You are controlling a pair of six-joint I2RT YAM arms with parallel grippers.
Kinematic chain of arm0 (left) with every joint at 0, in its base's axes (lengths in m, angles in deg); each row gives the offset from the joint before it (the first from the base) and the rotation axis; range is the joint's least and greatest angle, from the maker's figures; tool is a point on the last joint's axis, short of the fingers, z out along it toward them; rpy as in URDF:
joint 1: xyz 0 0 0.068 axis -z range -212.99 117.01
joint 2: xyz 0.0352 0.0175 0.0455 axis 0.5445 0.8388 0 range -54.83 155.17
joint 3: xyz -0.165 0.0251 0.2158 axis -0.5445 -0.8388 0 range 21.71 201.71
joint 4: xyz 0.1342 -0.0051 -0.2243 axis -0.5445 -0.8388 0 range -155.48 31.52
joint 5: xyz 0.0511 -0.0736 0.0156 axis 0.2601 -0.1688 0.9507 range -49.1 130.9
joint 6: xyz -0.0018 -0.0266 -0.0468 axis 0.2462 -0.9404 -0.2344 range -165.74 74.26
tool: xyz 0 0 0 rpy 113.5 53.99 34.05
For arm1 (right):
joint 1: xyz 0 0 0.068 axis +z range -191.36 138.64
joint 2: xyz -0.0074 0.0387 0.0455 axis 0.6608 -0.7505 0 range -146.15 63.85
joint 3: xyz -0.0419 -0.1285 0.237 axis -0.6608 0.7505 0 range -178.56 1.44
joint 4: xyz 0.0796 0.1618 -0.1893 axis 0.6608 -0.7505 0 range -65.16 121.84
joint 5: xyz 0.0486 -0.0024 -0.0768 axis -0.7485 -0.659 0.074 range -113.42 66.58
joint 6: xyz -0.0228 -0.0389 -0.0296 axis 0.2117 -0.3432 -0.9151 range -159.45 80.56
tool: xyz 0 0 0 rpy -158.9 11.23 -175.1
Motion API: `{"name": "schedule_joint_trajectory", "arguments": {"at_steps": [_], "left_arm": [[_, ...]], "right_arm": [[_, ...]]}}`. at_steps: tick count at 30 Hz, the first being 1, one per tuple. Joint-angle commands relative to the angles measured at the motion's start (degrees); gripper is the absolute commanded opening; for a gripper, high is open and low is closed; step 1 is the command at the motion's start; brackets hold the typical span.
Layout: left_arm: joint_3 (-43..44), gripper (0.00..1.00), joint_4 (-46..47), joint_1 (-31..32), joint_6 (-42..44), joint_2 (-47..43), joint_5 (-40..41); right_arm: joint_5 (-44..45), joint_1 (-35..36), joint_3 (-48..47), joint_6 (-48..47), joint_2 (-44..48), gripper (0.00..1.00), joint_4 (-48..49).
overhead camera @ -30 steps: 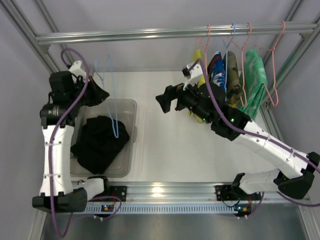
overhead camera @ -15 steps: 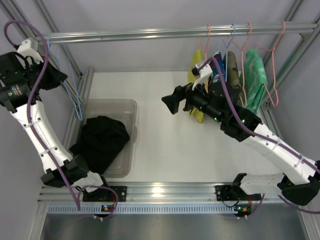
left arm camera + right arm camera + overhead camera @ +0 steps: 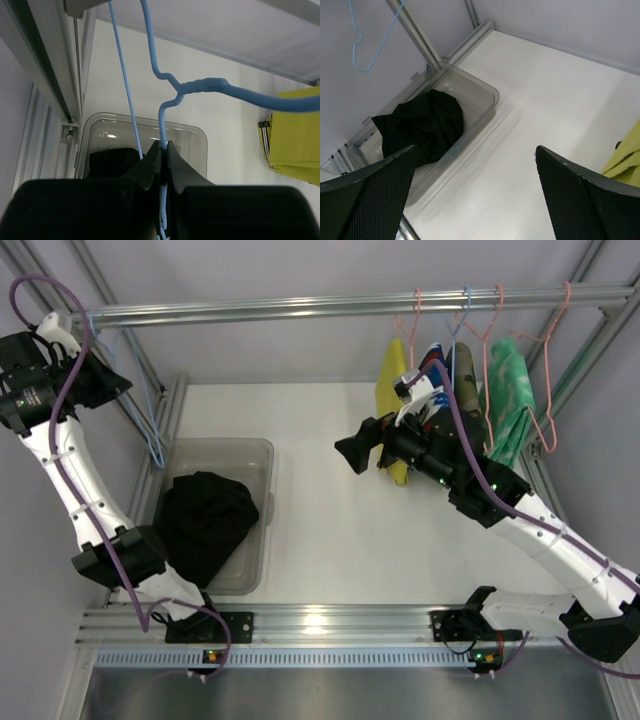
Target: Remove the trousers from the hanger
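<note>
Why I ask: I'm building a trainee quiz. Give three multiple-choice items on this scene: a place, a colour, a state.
1. Where are the black trousers? A in the clear bin; B on the rail; C on the table.
2. What colour is the hanger in the left gripper? A pink; B blue; C green.
3. The right gripper is: A shut on cloth; B shut on a hanger; C open, empty.
1A: they lie in the bin. 2B: blue wire between shut jaws. 3C: jaws apart, nothing between.

Top external looks down from 6 o'clock. Right wrist faces 9 o'clock. All views share clear bin [image 3: 225,443], black trousers [image 3: 205,525].
</note>
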Motion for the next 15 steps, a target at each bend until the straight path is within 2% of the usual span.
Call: {"name": "schedule_joint_trajectory", "arguments": {"at_steps": [1, 5, 15], "left_arm": [[3.5, 0.00, 7.8, -0.3, -3.4, 0.5, -0.1], [4.9, 0.00, 9.5, -0.3, -5.4, 2.0, 0.5], [5.8, 0.07, 11.5, 0.9, -7.2, 5.0, 3.5]], "right_arm": [[-3.0, -1.5, 1.2, 0.8, 2.0, 0.99, 1.5], [-3.6, -2.4, 2.0, 1.1, 2.7, 0.99, 1.3], [-4.6, -3.6, 1.9, 1.9, 2.0, 1.00, 1.3]]}}
